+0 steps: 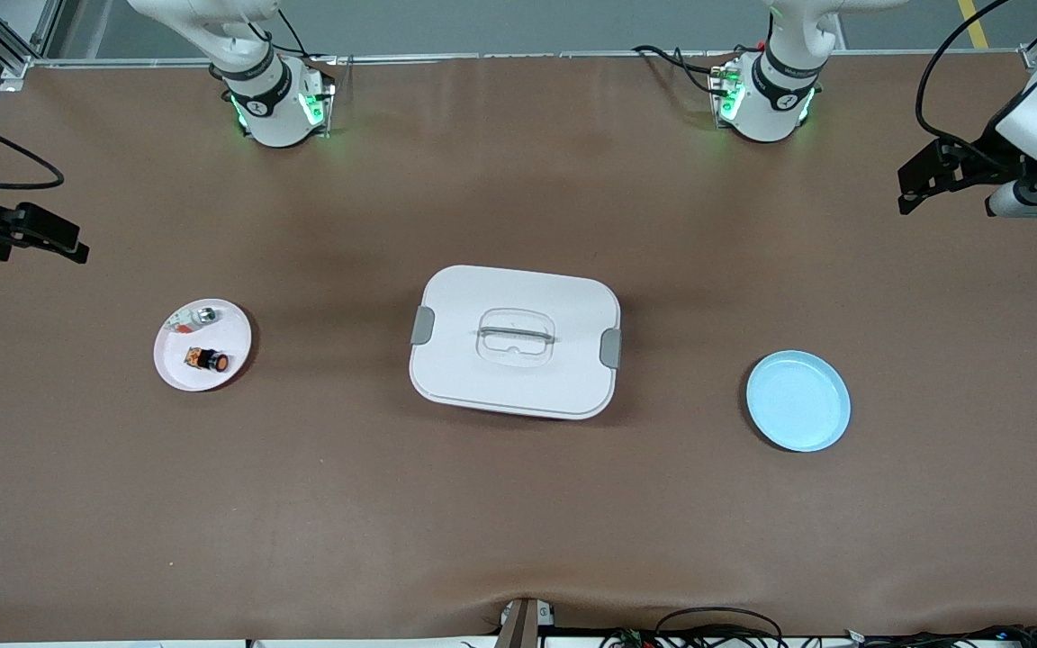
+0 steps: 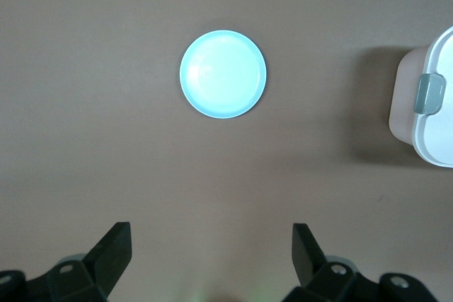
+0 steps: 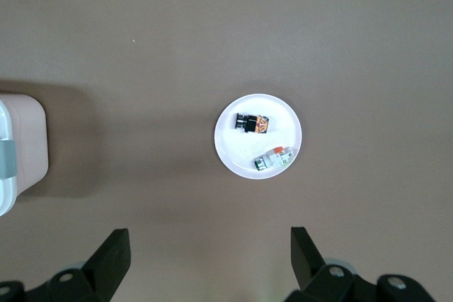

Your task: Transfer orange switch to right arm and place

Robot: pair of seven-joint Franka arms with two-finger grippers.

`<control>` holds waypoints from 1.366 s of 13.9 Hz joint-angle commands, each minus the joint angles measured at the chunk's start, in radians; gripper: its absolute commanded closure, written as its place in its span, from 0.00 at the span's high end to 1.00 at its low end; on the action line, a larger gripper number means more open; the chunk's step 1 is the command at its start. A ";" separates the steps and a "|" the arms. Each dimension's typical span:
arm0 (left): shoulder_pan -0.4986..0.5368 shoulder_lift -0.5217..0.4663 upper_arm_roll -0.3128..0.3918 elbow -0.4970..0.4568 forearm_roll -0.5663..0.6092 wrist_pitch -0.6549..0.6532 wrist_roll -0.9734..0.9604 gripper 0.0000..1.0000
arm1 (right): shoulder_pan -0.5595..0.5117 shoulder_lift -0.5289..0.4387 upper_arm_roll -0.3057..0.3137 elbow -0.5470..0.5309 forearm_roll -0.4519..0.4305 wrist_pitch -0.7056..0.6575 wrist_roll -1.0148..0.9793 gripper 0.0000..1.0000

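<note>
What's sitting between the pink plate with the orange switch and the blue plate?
In the front view, the white lidded box sits between the pink plate, which holds the orange switch, and the blue plate.

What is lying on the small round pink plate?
The small round pink plate holds the orange-capped black push-button switch and a small silver-and-clear part. Whatever lies beneath them is covered.

the left gripper hangs over bare brown table, its two black fingers spread wide apart with nothing between them. a round light blue plate lies flat on the table, empty. well apart from the plate, a white lidded box shows at the frame's edge, a grey latch on its side facing the plate
</note>
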 commanded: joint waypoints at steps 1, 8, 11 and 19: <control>0.009 -0.027 -0.005 -0.017 -0.004 0.019 0.024 1.00 | -0.015 -0.061 0.001 -0.041 0.051 0.007 0.021 1.00; 0.009 -0.016 -0.005 0.000 -0.016 0.016 0.024 1.00 | -0.026 -0.098 0.004 -0.066 0.065 0.002 0.018 1.00; 0.009 -0.014 -0.004 0.005 -0.016 0.016 0.024 1.00 | -0.024 -0.125 0.004 -0.106 0.058 0.015 0.017 1.00; 0.007 -0.011 -0.005 0.009 -0.014 0.016 0.022 1.00 | -0.015 -0.158 0.009 -0.152 0.055 0.015 0.001 1.00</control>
